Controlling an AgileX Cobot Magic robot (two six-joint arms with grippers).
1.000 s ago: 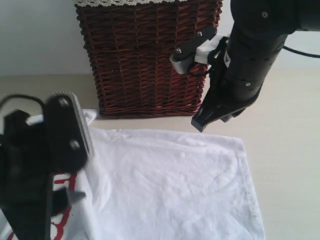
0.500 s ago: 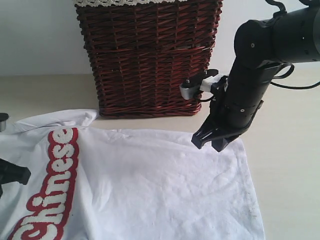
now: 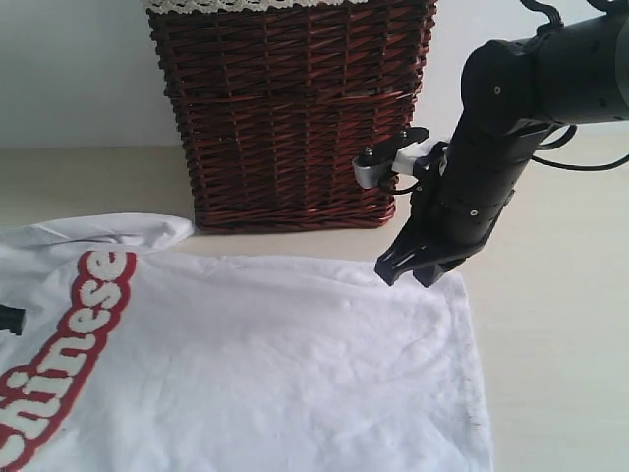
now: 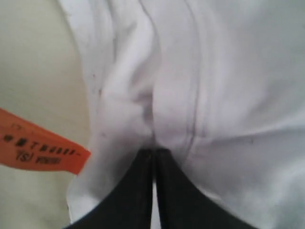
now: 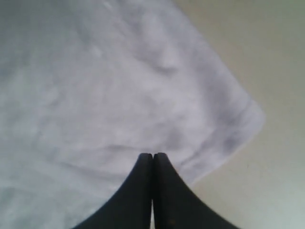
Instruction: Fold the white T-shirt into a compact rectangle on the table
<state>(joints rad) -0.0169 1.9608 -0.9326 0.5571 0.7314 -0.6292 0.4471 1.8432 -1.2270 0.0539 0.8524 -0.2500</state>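
Observation:
The white T-shirt (image 3: 295, 374) lies spread on the table (image 3: 560, 324), its red band of white letters (image 3: 79, 315) at the left. In the left wrist view my left gripper (image 4: 154, 150) is shut on a bunched fold of the T-shirt (image 4: 228, 71) near its seam; in the exterior view only a dark scrap of it shows at the left edge. My right gripper (image 3: 408, 267) is shut, its tips low over the shirt's far right corner. The right wrist view shows the shut tips (image 5: 153, 155) over flat cloth (image 5: 95, 86), with nothing seen between them.
A dark red-brown wicker basket (image 3: 295, 108) with a lace-trimmed liner stands just behind the shirt, close to the right arm. An orange label tag (image 4: 38, 148) sticks out beside the shirt's edge. Bare table (image 5: 267, 57) lies to the right of the shirt.
The left arm has swung out of the exterior view to the left, and the shirt has slid left with it. The right gripper came down to the far right corner.

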